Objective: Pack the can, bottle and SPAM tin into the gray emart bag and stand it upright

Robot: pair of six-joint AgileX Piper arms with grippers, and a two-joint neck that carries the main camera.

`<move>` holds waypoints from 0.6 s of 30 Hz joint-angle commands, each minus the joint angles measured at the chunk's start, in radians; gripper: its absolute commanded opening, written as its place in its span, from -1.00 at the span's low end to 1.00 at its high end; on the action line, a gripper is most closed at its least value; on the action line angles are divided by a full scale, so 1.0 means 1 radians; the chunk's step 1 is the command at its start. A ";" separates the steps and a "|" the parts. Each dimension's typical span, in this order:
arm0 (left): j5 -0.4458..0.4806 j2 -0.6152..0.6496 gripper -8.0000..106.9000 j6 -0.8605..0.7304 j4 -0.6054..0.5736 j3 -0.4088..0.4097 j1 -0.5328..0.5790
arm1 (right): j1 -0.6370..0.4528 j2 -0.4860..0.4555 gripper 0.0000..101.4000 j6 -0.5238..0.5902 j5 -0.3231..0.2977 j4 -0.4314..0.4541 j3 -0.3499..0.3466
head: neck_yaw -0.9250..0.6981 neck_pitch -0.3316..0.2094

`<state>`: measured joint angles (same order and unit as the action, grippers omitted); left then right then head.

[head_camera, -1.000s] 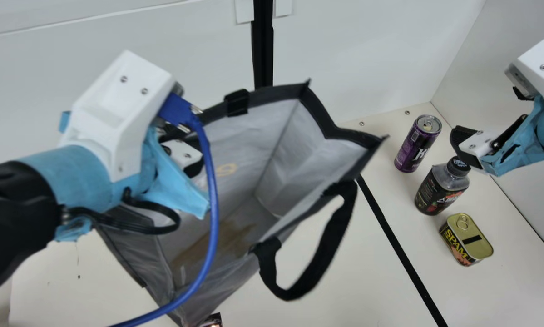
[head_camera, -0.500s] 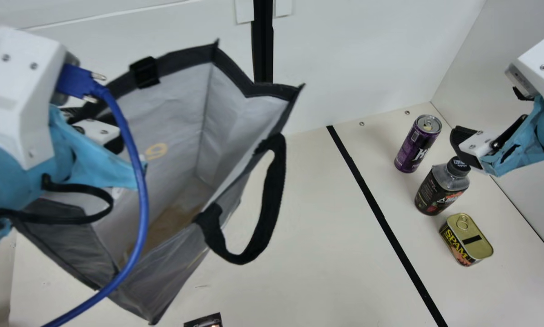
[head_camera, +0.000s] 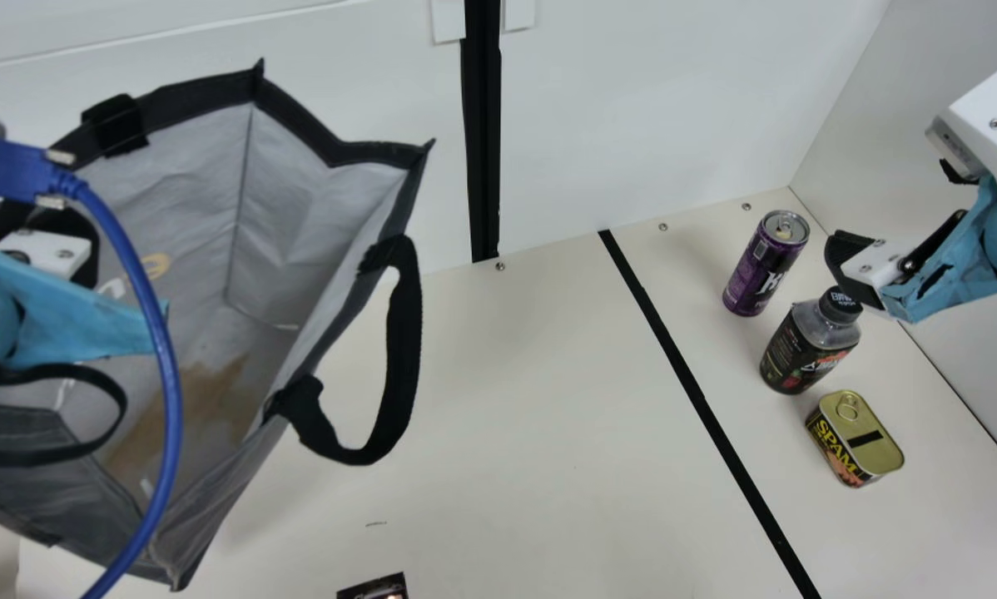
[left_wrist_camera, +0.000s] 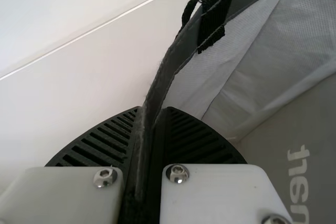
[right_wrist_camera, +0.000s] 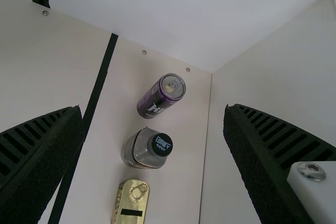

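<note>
Above the table (head_camera: 548, 374), the left end effector (head_camera: 45, 215) pinching the bag (head_camera: 299, 208) moved leftward; the right (head_camera: 873, 264) gapes empty.

The bag (head_camera: 215, 333) is placed at the left, with its mouth turned up and rightward; whether its base is borne by the table (head_camera: 532, 399) cannot quite be made out. At the right, a row is formed from far to near by the can (head_camera: 763, 264), the bottle (head_camera: 806, 348) and the SPAM tin (head_camera: 855, 439), all set apart on the table. Between row and bag, the table is crossed by a strip (head_camera: 712, 416). The row is flanked on its right by a side wall (head_camera: 881, 150). Behind everything, the table is bounded by a far wall (head_camera: 648, 108).
</note>
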<state>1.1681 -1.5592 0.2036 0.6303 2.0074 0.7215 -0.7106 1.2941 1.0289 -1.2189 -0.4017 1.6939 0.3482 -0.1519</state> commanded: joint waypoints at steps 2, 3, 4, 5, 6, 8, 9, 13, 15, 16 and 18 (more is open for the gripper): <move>-0.003 0.030 -1.00 0.053 0.082 -0.092 0.013 | 0.000 0.000 0.87 0.000 0.000 0.000 0.000 | 0.001 -0.023; -0.005 0.040 -1.00 0.070 0.104 -0.116 0.019 | 0.000 0.000 0.87 0.000 0.000 0.000 0.000 | 0.001 -0.023; -0.007 0.050 -1.00 0.088 0.126 -0.140 0.025 | 0.000 0.000 0.87 0.000 0.000 0.000 0.000 | 0.001 -0.023; -0.008 0.058 -1.00 0.104 0.149 -0.161 0.030 | 0.000 0.000 0.87 0.000 0.000 0.000 0.000 | 0.001 -0.023; -0.010 0.068 -1.00 0.123 0.175 -0.186 0.037 | 0.000 0.000 0.87 0.000 0.000 0.000 0.000 | 0.001 -0.023; -0.013 0.085 -1.00 0.162 0.230 -0.232 0.051 | 0.000 0.000 0.87 0.000 0.000 0.000 0.000 | 0.001 -0.023; -0.014 0.094 -1.00 0.183 0.260 -0.256 0.059 | 0.000 0.000 0.87 0.000 0.000 0.000 0.000 | 0.001 -0.023; -0.008 0.126 -1.00 0.271 0.389 -0.351 0.101 | 0.000 0.000 0.87 0.000 0.000 0.000 0.000 | 0.001 -0.023; 0.000 0.141 -1.00 0.314 0.452 -0.397 0.126 | 0.000 0.000 0.87 0.000 0.000 0.000 0.000 | 0.001 -0.023; 0.006 0.148 -1.00 0.337 0.482 -0.420 0.139 | 0.000 0.000 0.87 0.000 0.000 0.000 0.000 | 0.001 -0.023; 0.020 0.160 -1.00 0.378 0.535 -0.462 0.165 | 0.000 0.000 0.87 0.000 0.000 0.000 0.000 | 0.001 -0.023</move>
<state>1.1793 -1.4045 0.5353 1.0806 1.5915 0.8700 -0.7106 1.2941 1.0289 -1.2189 -0.4017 1.6939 0.3482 -0.1519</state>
